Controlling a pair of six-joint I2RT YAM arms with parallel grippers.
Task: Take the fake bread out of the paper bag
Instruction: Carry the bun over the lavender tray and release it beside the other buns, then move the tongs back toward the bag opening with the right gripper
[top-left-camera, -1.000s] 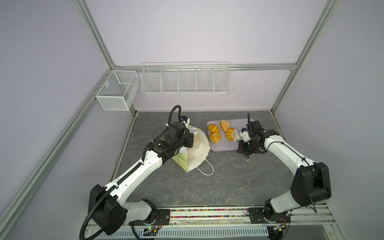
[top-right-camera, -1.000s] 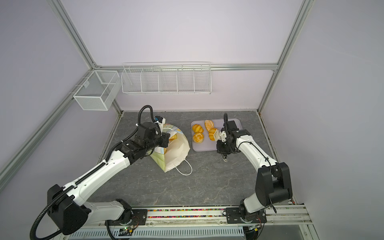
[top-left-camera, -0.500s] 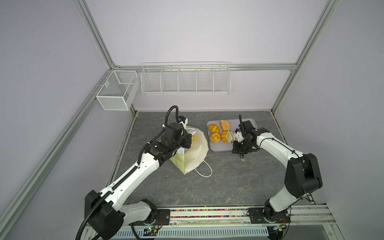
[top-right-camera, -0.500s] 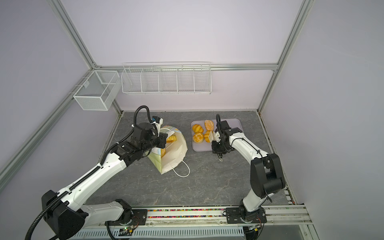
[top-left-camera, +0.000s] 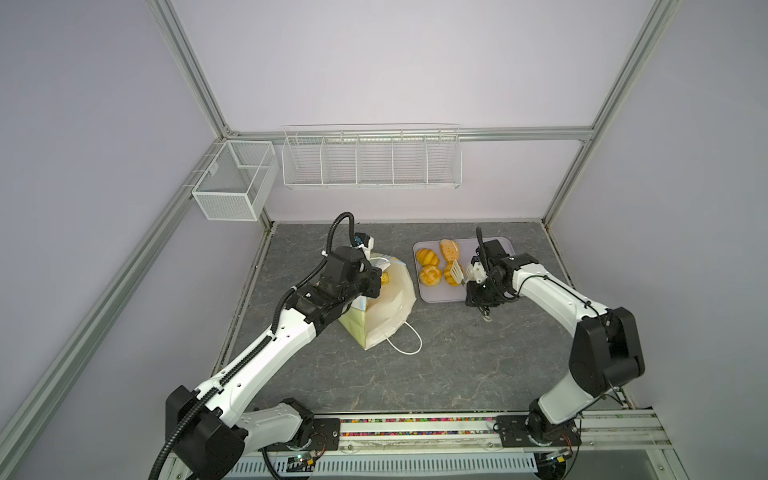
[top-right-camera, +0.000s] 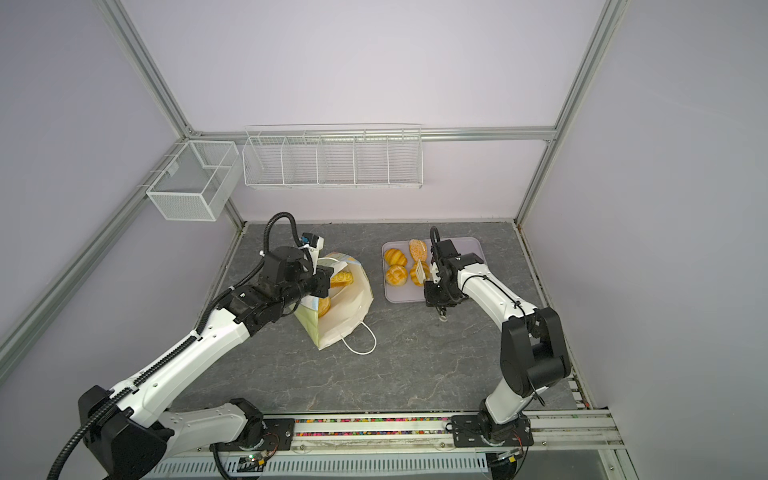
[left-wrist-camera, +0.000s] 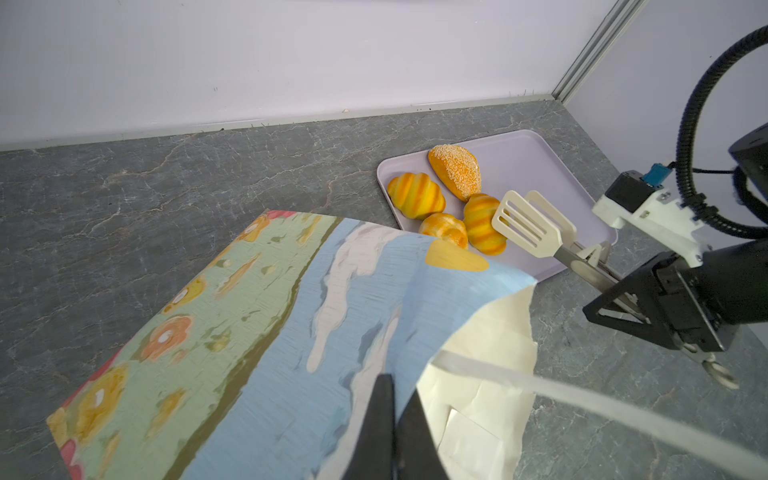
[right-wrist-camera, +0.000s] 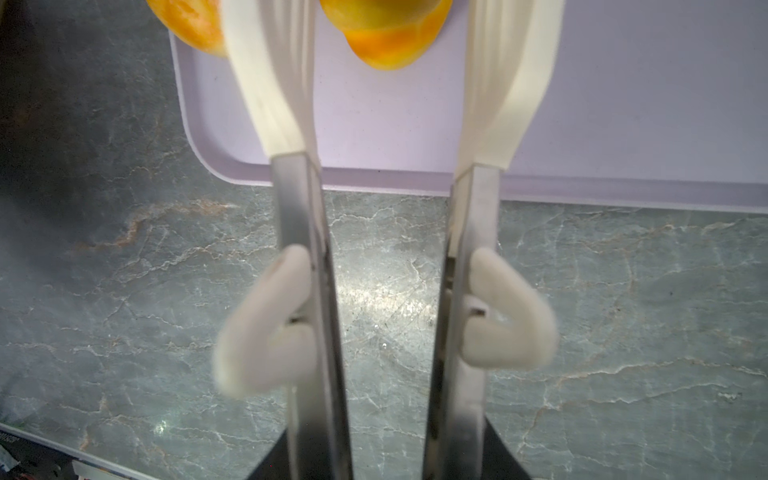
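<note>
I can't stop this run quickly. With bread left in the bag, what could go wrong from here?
The left hand pinches only an edge of the paper bag; a push from the tongs might slip or tear it. The remaining bread lies right beside that hand, so tongs reaching in may strike it. The tong blades flank the ridged roll on the tray; a sideways pull-out could knock it.

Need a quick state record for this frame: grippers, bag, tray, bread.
left gripper: shut on paper bag rim
right gripper: holds tongs, tips apart
tray: crumb-topped oval, ridged roll, scored bun, second ridged roll
tongs position: tips either side of second ridged roll; contact unclear
bread in bag: at least two pieces visible
</note>
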